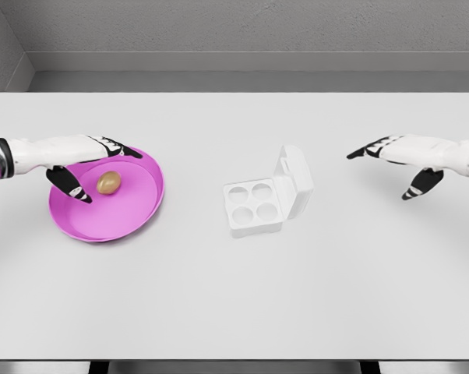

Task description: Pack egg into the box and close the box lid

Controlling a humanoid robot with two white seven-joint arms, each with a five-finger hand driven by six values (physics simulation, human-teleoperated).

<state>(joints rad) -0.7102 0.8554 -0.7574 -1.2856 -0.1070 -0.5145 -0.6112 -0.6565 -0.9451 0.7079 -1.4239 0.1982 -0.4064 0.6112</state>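
Note:
A brown egg [108, 182] lies in a magenta plate [133, 214] on the left of the white table. My left hand [94, 160] hovers over the plate's far-left part, fingers spread open, thumb pointing down just left of the egg, not touching it. A white egg box [254, 209] with four empty cups sits in the middle of the table, its lid [295, 181] standing up on the right side. My right hand [394, 160] hangs open at the right, well apart from the box.
The white table [234, 296] stretches wide in front of and behind the box. A grey wall runs along the far edge.

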